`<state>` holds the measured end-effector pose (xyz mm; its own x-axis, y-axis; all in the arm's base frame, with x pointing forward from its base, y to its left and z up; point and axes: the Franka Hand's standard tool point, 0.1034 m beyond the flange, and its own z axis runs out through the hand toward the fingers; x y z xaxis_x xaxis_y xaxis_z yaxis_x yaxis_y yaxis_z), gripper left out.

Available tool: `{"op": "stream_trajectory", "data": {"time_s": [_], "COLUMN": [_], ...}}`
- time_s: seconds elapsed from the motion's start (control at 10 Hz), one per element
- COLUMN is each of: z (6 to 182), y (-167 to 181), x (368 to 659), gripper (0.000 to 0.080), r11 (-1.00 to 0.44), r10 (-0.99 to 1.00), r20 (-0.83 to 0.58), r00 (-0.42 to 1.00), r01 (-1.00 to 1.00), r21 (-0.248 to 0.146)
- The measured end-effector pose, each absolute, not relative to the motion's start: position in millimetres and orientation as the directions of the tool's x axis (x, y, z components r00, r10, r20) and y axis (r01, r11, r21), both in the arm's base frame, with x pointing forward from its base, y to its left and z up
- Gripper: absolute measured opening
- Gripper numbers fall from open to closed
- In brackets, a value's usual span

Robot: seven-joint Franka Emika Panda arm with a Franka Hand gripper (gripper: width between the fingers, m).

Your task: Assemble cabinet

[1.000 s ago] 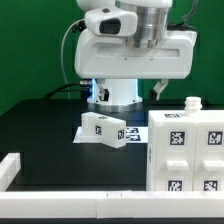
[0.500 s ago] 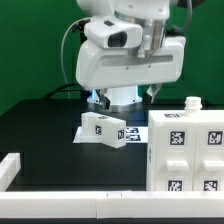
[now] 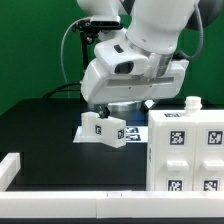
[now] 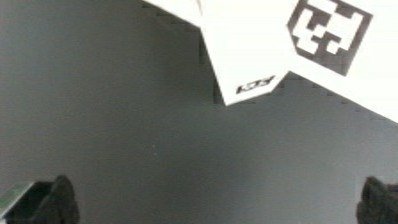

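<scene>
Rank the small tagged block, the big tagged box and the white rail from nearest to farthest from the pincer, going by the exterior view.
1. small tagged block, middle, close by the pincer.
2. big tagged box, exterior view's right.
3. white rail, exterior view's lower left corner.

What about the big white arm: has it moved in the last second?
Yes. The arm has tilted and dipped down toward the small block, which stayed put.
</scene>
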<state>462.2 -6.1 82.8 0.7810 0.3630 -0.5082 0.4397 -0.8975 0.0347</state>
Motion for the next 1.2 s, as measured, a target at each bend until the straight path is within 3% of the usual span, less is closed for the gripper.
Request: {"op": "stream_trajectory", "data": {"time_s": [0.1, 0.2, 0.3, 0.4, 0.5, 0.8, 1.0, 1.2], "z": [81.9, 76.2, 68.2, 62.5, 64.9, 61.2, 53.0, 53.4], "y": [-7, -11, -12, -8, -8, -13, -11, -13], "x": [457, 454, 449, 442, 439, 434, 417, 417], "gripper": [0.0797, 0.0797, 0.0797, 0.0797, 0.0797, 0.0797, 0.0797, 0.0797], "r11": [-0.898, -0.877, -0.878, -0.884, -0.924, -0.92, -0.906, -0.91], "r10": [0.345, 0.382, 0.364, 0.342, 0.208, 0.159, 0.219, 0.21], "r20": [-0.575, -0.636, -0.677, -0.691, -0.701, -0.807, -0.788, -0.789], "r00": [0.742, 0.67, 0.64, 0.637, 0.682, 0.568, 0.575, 0.577], "r01": [0.439, 0.48, 0.479, 0.467, 0.371, 0.381, 0.419, 0.41], "r21": [0.026, -0.021, -0.02, -0.006, 0.087, 0.086, 0.053, 0.057]}}
